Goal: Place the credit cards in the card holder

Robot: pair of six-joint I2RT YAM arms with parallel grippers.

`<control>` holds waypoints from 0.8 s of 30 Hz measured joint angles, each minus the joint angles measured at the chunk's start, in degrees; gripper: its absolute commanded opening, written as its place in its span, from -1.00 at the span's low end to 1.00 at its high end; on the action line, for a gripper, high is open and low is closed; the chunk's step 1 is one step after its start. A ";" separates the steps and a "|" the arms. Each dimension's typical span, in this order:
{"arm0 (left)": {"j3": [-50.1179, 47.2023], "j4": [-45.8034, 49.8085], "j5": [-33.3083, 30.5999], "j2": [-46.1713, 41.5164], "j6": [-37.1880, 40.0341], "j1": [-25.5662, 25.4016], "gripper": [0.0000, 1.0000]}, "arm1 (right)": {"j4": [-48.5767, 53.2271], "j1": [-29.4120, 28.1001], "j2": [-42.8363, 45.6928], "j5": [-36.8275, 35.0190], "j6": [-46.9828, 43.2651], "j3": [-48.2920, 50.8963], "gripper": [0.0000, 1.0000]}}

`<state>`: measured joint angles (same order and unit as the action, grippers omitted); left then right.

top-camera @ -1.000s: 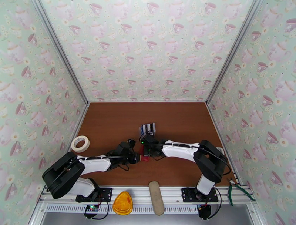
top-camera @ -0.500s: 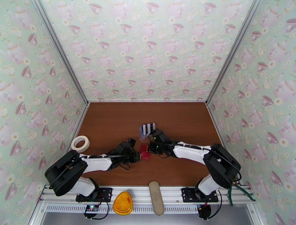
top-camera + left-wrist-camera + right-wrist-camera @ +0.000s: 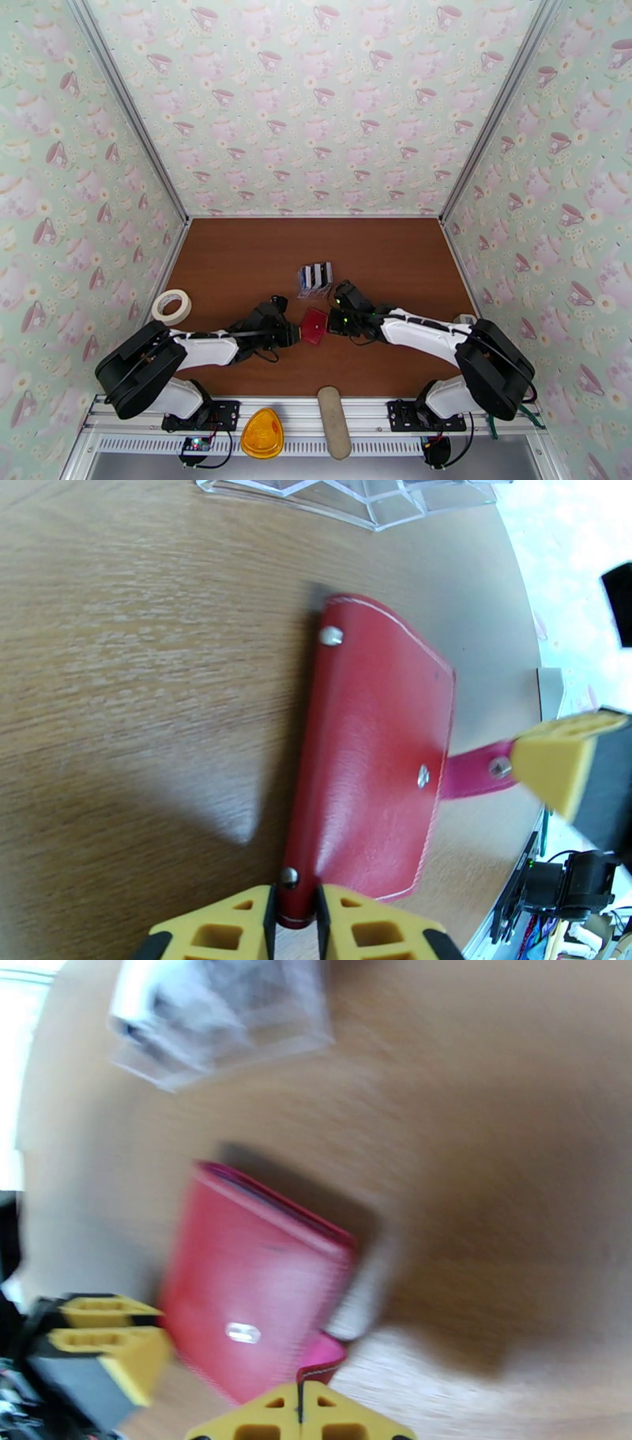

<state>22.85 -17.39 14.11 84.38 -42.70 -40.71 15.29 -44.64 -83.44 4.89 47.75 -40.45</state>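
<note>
Our left claw [image 3: 294, 902] is clenched on one edge of the folded card holder [image 3: 371, 756], which lies near the middle of the tabletop [image 3: 237, 260]. Our right claw [image 3: 300, 1406] pinches its freed snap tab [image 3: 474, 770]. We judge the two grips oppose each other to pull it open. The credit cards [image 3: 315, 275] wait just beyond, toward the far edge.

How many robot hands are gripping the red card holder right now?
2. The left hand pinches one edge of the card holder, beside a rivet; the right hand is shut on its snap tab at the opposite side.
</note>
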 measured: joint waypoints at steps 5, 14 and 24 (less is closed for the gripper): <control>-0.13 -0.31 -0.02 0.00 -0.66 0.00 -0.52 | 0.31 -0.68 1.29 -1.77 2.38 3.54 -1.00; -0.48 -1.09 -0.04 -0.48 -1.05 -0.26 -0.36 | 2.27 -1.97 0.24 -5.79 4.39 2.47 -1.00; -0.63 2.40 -1.51 -3.08 -0.74 -0.26 -0.25 | 6.58 -1.95 -3.91 -11.26 0.76 -2.91 -1.00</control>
<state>22.22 -14.98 12.60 81.30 -43.44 -40.97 21.87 -46.59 -87.35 -6.37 48.51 -43.35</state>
